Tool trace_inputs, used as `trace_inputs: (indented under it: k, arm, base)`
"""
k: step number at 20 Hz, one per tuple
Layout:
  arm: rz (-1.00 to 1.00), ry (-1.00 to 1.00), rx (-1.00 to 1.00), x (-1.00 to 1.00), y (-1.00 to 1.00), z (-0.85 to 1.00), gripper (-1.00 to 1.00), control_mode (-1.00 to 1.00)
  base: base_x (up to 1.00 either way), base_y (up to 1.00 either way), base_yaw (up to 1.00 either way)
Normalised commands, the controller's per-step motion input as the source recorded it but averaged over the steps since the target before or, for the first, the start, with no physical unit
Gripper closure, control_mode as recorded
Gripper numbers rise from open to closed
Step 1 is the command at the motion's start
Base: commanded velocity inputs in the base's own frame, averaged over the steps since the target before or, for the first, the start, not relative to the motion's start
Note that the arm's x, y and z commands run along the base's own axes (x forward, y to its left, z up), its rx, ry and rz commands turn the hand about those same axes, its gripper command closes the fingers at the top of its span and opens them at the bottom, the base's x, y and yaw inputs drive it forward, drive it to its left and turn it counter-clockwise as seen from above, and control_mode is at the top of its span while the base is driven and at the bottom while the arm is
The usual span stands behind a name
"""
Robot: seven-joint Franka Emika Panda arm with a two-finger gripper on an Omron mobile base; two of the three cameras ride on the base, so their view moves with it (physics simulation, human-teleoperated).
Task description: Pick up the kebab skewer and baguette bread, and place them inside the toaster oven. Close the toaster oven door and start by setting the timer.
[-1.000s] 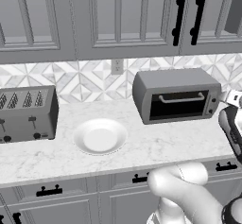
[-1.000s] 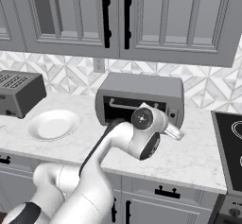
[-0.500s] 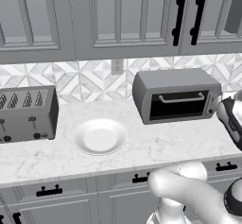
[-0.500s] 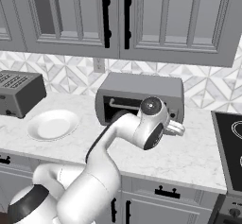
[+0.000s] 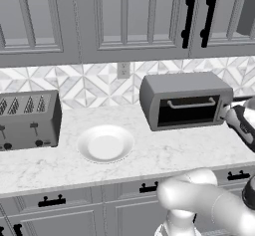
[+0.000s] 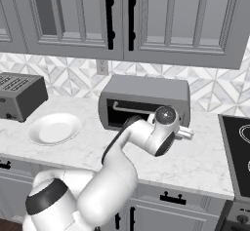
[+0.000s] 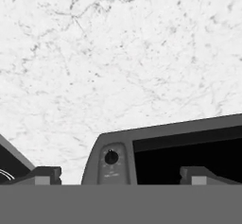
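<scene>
The toaster oven point(image 5: 184, 88) stands at the back right of the counter. Its dark glass door point(image 5: 188, 111) is up and closed, the silver bar handle point(image 5: 191, 103) along its top. My gripper point(image 5: 228, 114) hovers at the oven's right end, by the narrow control strip. It is open and holds nothing. From the right, the gripper point(image 6: 185, 132) pokes out past the oven's point(image 6: 146, 88) right front corner. The rolled hand view shows the gripper point(image 7: 120, 176) spread wide around a round knob point(image 7: 111, 157) on the oven's control strip. The kebab skewer and baguette bread are out of view.
An empty white plate point(image 5: 105, 144) lies mid-counter, and a grey slot toaster point(image 5: 27, 119) stands at the far left. A black cooktop point(image 6: 238, 144) borders the counter on the right. Grey cabinets hang overhead, and bare marble stretches in front of the oven.
The hand has drifted up and to the right, closer to the oven's control strip. The gripper has stayed open, and nothing else has moved.
</scene>
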Motion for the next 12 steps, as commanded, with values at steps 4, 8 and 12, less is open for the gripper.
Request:
trace_inputs:
  k: [4,8,12]
  arm:
    - [0.02,0.11,-0.08,0.28,-0.16,-0.14,-1.00,-1.00]
    - [0.02,0.01,-0.02,0.14,0.00,-0.41,-1.00,-1.00]
    - [0.04,-0.03,0.00,0.04,0.00,-0.42,-1.00,-1.00]
  base:
    - [0.00,0.00,0.00]
    - [0.00,0.00,0.00]
    - [0.00,0.00,0.00]
